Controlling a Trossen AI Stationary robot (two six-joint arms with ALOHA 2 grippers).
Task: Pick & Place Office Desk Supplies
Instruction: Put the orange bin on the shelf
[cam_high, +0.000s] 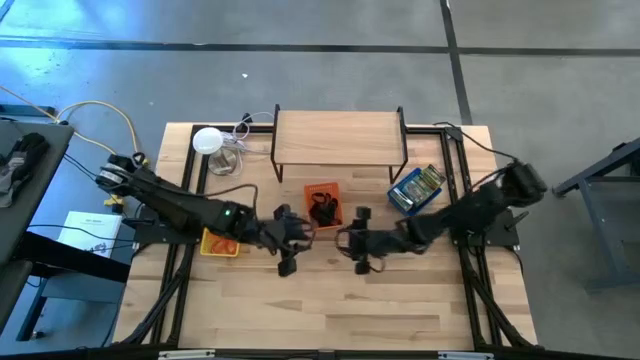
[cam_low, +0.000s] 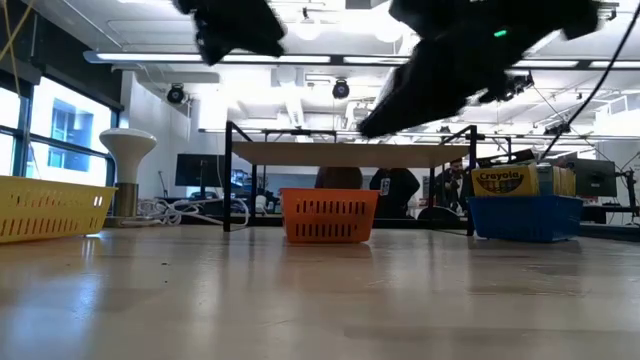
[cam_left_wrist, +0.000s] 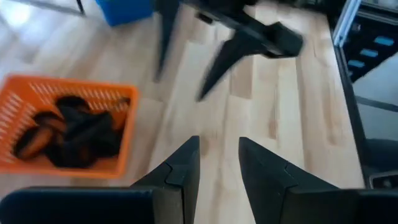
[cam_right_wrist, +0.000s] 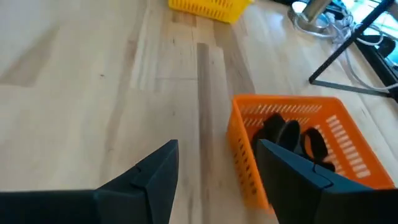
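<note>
Both the left gripper (cam_high: 287, 262) and right gripper (cam_high: 360, 262) hover open and empty near the orange tray (cam_high: 322, 190), its black clips (cam_right_wrist: 292, 138) apparently already sorted inside.

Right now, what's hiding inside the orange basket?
The orange basket holds a heap of small black clip-like pieces, some showing orange. Whatever lies under the heap is covered. Both grippers, left and right, are open and empty above the table.
</note>
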